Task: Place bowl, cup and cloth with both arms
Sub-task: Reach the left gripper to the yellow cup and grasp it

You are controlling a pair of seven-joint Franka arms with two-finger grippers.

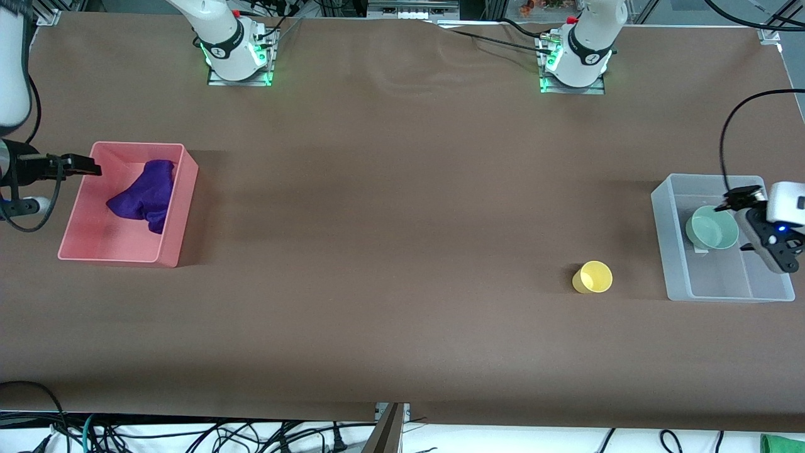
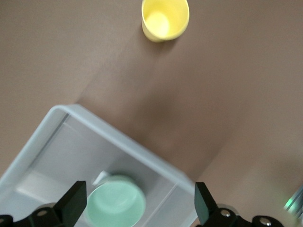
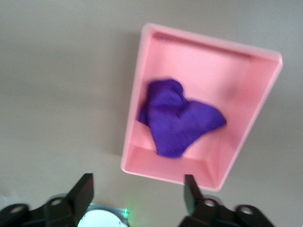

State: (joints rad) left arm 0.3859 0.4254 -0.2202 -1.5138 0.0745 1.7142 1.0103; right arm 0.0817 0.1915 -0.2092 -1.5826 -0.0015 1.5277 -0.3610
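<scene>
Nearest the front camera, the cup [image 1: 592, 277] sits alone on the worktop [image 1: 390, 251], just beside the clear bin [image 1: 661, 239] at the left arm's end. A bit farther back the bowl [image 1: 712, 228] is in that bin with my left tool [image 2: 139, 201] over it, wide open and holding nothing. The cloth [image 1: 146, 194] lies in the pink bin [image 1: 182, 214] with my right tool [image 3: 137, 194] over its outer wall, also open and empty. My worry is the cup: it's light, so a sloppy pinch could tip or skid it, and a low carry could clip the bin wall.
</scene>
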